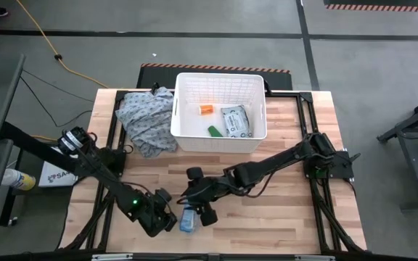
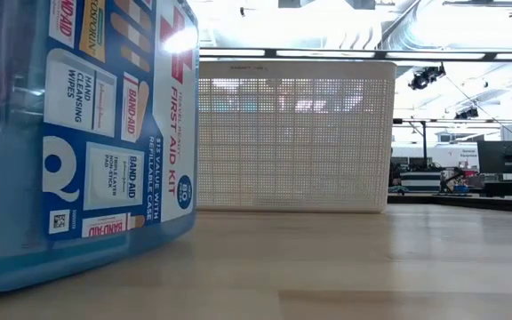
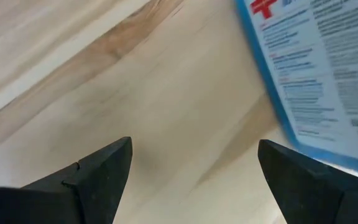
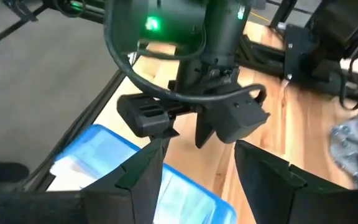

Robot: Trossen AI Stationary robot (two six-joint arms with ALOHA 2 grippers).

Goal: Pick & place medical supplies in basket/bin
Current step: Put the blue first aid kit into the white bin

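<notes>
A: Blue flat first-aid box with white label and red cross (image 2: 83, 133) at the table's near edge, between both grippers?

B: Yes. Left gripper (image 3: 194, 165) spread wide, empty, box just beside one finger. Right gripper (image 4: 197, 163) parted directly over it, holding nothing.

A: Large white slatted plastic basket (image 1: 220, 90)?

B: Well beyond both, holding grey-white packet (image 1: 236, 121), small orange (image 1: 206, 109) and green (image 1: 214, 130) items.

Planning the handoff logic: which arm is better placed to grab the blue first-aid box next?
Probably the right: the right gripper is open directly over the first-aid box, on the basket side. The left gripper is open beside it.
</notes>
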